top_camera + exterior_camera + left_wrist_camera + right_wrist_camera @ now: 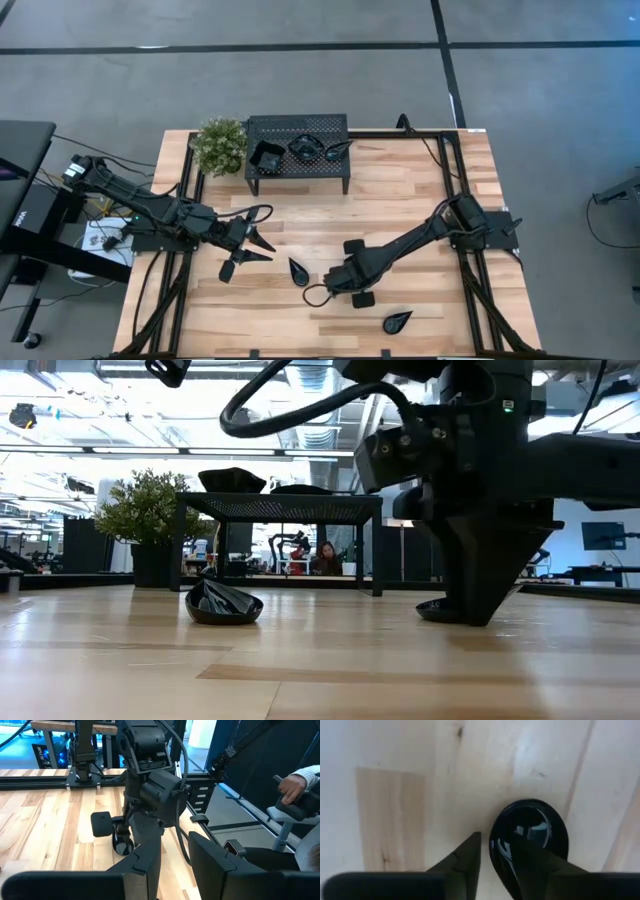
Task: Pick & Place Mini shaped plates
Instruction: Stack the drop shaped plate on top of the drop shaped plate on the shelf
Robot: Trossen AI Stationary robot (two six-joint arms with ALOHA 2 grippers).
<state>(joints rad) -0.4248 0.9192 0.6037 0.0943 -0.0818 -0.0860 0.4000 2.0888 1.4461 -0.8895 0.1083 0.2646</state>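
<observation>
Small glossy black mini plates lie about. My right gripper (338,285) (470,615) points down at a rounded plate (530,837) (438,610) that rests on the table near its middle. A teardrop plate (298,270) (223,603) lies between the two grippers, and another teardrop plate (396,321) sits nearer the front. Three more plates (303,147) rest on the black perforated stand (298,180). My left gripper (255,252) (175,855) hovers open at the table's left, touching nothing. My right gripper is closing on the rounded plate's rim (493,851), at the plate's edge. One finger (525,860) is inside the dish and the other finger (470,852) is outside it. The fingers come from above, pointing down. The plate's underside is on the table.
A potted plant (220,145) stands left of the stand at the far edge. Black frame rails (190,200) run along both table sides. A cable (318,296) loops beside the right gripper. A person's hand (290,787) shows beyond the table. Bare wood lies in the table's middle.
</observation>
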